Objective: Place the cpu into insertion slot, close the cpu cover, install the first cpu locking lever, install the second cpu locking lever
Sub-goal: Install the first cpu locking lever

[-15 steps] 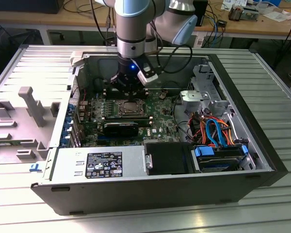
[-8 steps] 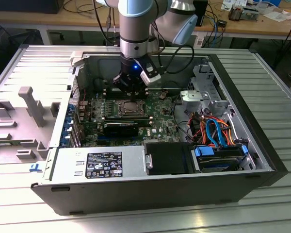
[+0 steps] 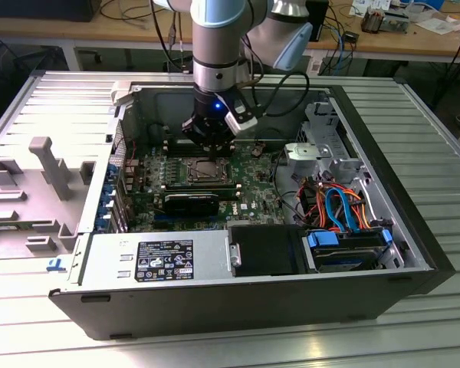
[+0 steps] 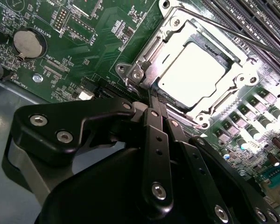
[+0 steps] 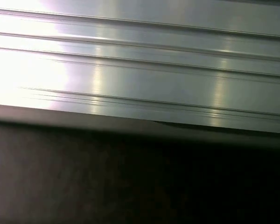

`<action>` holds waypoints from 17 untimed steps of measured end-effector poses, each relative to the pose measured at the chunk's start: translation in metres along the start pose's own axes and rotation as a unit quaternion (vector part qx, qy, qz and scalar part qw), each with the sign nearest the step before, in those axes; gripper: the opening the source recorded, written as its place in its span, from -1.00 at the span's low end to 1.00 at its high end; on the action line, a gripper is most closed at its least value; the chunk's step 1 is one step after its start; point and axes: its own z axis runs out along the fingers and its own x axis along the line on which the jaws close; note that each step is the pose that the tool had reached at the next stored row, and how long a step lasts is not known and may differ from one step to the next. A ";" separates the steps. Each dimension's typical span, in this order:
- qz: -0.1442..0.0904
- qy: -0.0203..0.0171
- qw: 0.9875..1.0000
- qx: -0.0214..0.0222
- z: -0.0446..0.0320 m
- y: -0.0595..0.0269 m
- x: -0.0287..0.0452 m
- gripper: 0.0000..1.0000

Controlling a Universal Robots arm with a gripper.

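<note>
My tool (image 4: 155,100) hangs low inside the opened computer case (image 3: 414,230), its two black fingers (image 4: 156,140) drawn together to a narrow tip with nothing visibly held between them. In the second wrist view that tip sits right at one corner of the insertion slot (image 4: 196,70), against the silvery frame near a hinge screw; whether it actually touches the metal I cannot tell from this angle.

The cpu (image 4: 191,70) lies flat in the slot, its pale metal top glaring under the light. The cpu cover (image 4: 151,58) appears to be down over it, framing the chip through its central window. A thin wire locking lever (image 4: 233,32) runs straight along the far side of the slot from the tip, beside the long black memory slots (image 4: 266,18).

In the exterior view my tool (image 3: 213,149) stands upright over the same slot (image 3: 205,170) on the green motherboard (image 3: 253,188), toward the rear wall of the case. The case itself lies on its side across the ribbed metal tabletop (image 3: 414,115), with the grey power supply (image 3: 153,261) along its near edge and a bundle of orange and blue cables (image 3: 337,203) in the corner at the exterior view's right.

The first wrist view takes in ribbed metal (image 5: 140,60) above a dark edge.
</note>
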 end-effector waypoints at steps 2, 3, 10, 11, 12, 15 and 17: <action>0.000 0.000 1.000 0.000 0.0001 -0.0002 -0.0015 -0.79; 0.000 0.000 1.000 0.000 0.0002 -0.0002 -0.0022 -0.79; 0.000 0.000 1.000 0.000 0.0008 -0.0008 -0.0073 -0.79; 0.000 0.000 1.000 0.000 0.0009 -0.0008 -0.0082 -0.79; 0.000 0.000 1.000 0.000 0.0011 -0.0009 -0.0089 -0.79; 0.000 0.000 1.000 0.000 0.0020 -0.0010 -0.0097 -0.79; 0.000 0.000 1.000 0.000 0.0023 -0.0010 -0.0098 -0.79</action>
